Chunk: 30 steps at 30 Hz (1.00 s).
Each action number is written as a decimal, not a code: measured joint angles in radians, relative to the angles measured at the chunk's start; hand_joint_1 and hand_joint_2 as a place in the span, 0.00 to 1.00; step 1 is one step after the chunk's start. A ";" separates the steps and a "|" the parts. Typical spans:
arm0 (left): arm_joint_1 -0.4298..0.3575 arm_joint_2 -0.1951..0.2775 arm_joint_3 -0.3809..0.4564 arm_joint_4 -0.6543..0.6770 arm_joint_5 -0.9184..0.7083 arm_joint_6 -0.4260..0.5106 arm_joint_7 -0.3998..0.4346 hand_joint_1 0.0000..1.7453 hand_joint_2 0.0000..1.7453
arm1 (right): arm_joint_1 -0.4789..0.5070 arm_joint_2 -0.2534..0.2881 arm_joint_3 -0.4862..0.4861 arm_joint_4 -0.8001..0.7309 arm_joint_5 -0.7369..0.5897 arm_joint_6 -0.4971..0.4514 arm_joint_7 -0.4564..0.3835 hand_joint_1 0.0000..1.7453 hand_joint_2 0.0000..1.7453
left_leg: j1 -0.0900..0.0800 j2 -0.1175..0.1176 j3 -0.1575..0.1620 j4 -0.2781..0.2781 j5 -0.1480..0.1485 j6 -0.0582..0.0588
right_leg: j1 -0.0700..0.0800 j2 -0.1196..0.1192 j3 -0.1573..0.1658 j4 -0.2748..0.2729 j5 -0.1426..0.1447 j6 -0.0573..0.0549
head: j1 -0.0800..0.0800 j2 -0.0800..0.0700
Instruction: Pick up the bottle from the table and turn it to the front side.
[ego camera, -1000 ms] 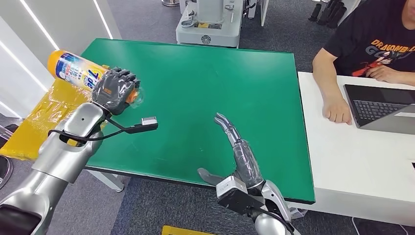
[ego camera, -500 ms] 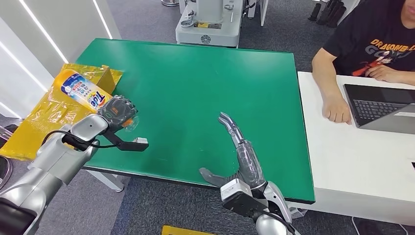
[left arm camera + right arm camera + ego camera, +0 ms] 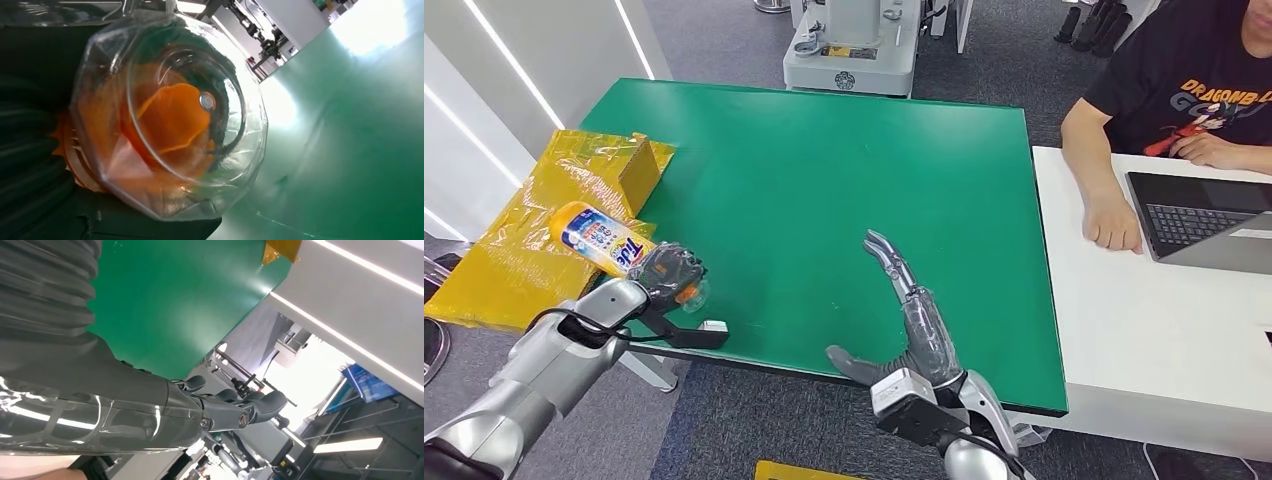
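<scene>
My left hand [image 3: 668, 272] grips an orange bottle [image 3: 604, 238] with a blue and white label near its clear cap end, at the table's front left corner. The bottle lies nearly level, its base pointing out past the table's left edge. Close up in the left wrist view, the clear cap [image 3: 170, 112] over the orange nozzle is seen end on, with dark fingers [image 3: 30, 165] beside it. Fingers straight and apart, my right hand [image 3: 914, 315] hovers over the green table [image 3: 824, 170] near its front edge and holds nothing; the right wrist view shows those fingers [image 3: 235, 412] stretched out.
Yellow bags and a yellow box [image 3: 544, 210] lie beside the table's left edge, under the bottle. A person [image 3: 1184, 90] sits at the white desk [image 3: 1144, 330] on the right with a laptop [image 3: 1204, 215]. A grey machine [image 3: 854, 50] stands behind the table.
My left arm has come down and back toward the front left corner, carrying the bottle lower and laying it flatter. My right hand has hardly moved.
</scene>
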 joint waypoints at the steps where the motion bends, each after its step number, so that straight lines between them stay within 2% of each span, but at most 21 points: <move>1: 0.002 0.001 0.002 0.000 -0.007 0.023 0.006 1.00 1.00 | -0.002 0.001 0.001 0.000 -0.001 0.003 -0.001 0.00 1.00 | 0.000 0.000 0.000 0.000 0.000 0.000 | 0.000 0.000 0.000 0.000 0.000 0.000 | 0.000 0.000; 5: 0.003 0.001 0.004 0.000 -0.046 0.100 0.029 1.00 1.00 | -0.008 0.006 0.004 0.003 -0.005 0.007 -0.002 0.00 1.00 | 0.000 0.000 0.000 0.000 0.000 0.000 | 0.000 0.000 0.000 0.000 0.000 0.000 | 0.000 0.000; 16: -0.050 -0.001 0.004 0.000 -0.144 0.099 0.057 1.00 1.00 | -0.026 0.023 0.008 0.023 -0.012 0.026 -0.013 0.00 1.00 | 0.000 0.000 0.000 0.000 0.000 0.000 | 0.000 0.000 0.000 0.000 0.000 0.000 | 0.000 0.000; 19: -0.058 -0.004 0.007 0.000 -0.133 0.132 0.055 1.00 1.00 | -0.027 0.025 0.009 0.027 -0.012 0.026 -0.014 0.00 1.00 | 0.000 0.000 0.000 0.000 0.000 0.000 | 0.000 0.000 0.000 0.000 0.000 0.000 | 0.000 0.000; 22: -0.060 -0.016 0.023 0.000 -0.122 0.171 0.047 1.00 1.00 | -0.027 0.025 0.009 0.028 -0.012 0.026 -0.014 0.00 1.00 | 0.000 0.000 0.000 0.000 0.000 0.000 | 0.000 0.000 0.000 0.000 0.000 0.000 | 0.000 0.000; 26: -0.064 -0.036 0.041 0.000 -0.126 0.162 0.043 1.00 1.00 | -0.027 0.025 0.009 0.028 -0.012 0.026 -0.014 0.00 1.00 | 0.000 0.000 0.000 0.000 0.000 0.000 | 0.000 0.000 0.000 0.000 0.000 0.000 | 0.000 0.000; 27: -0.064 -0.041 0.044 0.000 -0.125 0.155 0.040 0.91 1.00 | -0.027 0.025 0.009 0.028 -0.012 0.026 -0.014 0.00 1.00 | 0.000 0.000 0.000 0.000 0.000 0.000 | 0.000 0.000 0.000 0.000 0.000 0.000 | 0.000 0.000; 30: -0.065 -0.053 0.055 0.000 -0.117 0.132 0.031 0.16 1.00 | -0.026 0.025 0.009 0.028 -0.012 0.026 -0.014 0.00 1.00 | 0.000 0.000 0.000 0.000 0.000 0.000 | 0.000 0.000 0.000 0.000 0.000 0.000 | 0.000 0.000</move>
